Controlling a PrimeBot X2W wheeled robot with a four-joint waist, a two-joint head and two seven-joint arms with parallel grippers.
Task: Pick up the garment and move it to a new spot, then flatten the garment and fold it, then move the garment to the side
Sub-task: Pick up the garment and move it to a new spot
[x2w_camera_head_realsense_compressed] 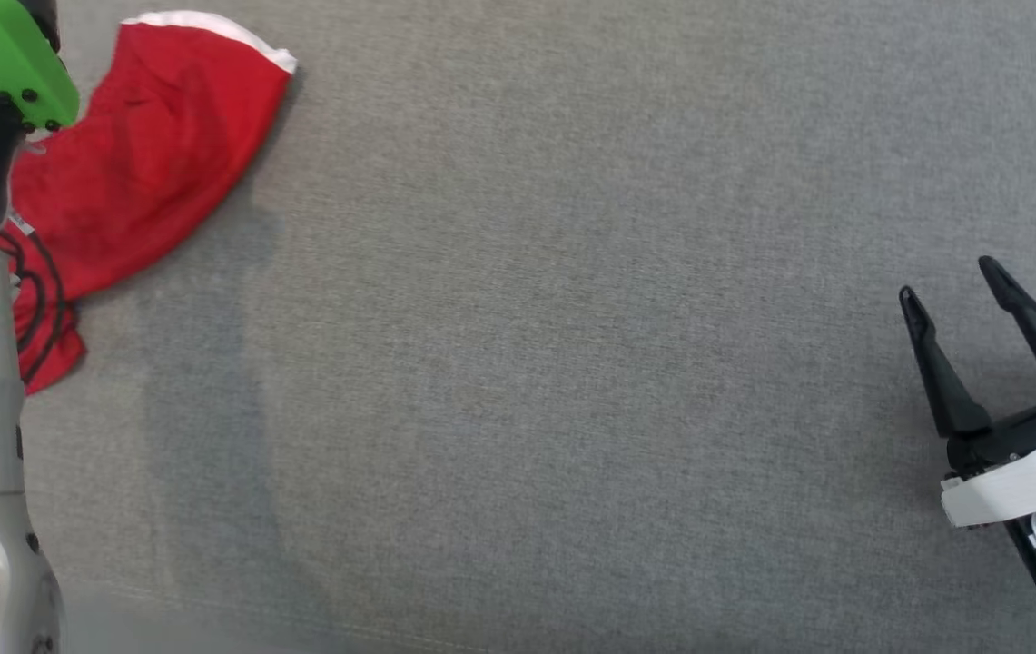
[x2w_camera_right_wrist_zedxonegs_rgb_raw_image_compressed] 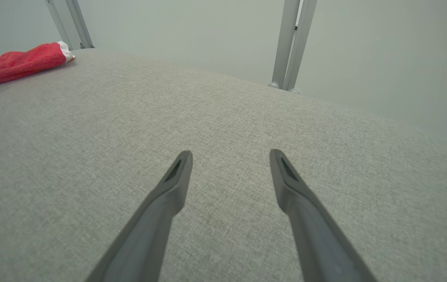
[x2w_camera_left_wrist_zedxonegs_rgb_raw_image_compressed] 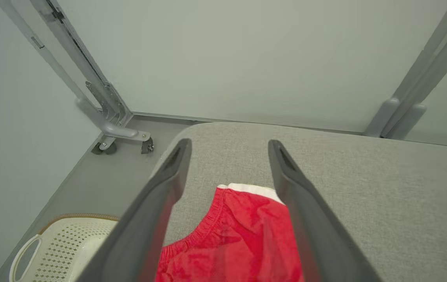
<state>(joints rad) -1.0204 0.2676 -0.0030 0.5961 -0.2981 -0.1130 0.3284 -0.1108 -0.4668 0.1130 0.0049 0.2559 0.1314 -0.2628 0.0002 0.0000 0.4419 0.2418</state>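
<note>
I hold my left pincer (x2w_camera_left_wrist_zedxonegs_rgb_raw_image_compressed: 229, 149) spread above the rumpled red garment (x2w_camera_head_realsense_compressed: 150, 154) at the bench's (x2w_camera_head_realsense_compressed: 527, 363) far left corner, seemingly lined up to grab it, while my right pincer (x2w_camera_head_realsense_compressed: 950, 282) hovers spread and empty, well apart on the right.

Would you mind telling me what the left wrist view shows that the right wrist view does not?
Left wrist view: a white perforated basket on the floor, and the open left gripper above an elastic waistband. Right wrist view: the open right gripper over the bare grey table. Both: the red garment with white trim, lying on that table.
</note>
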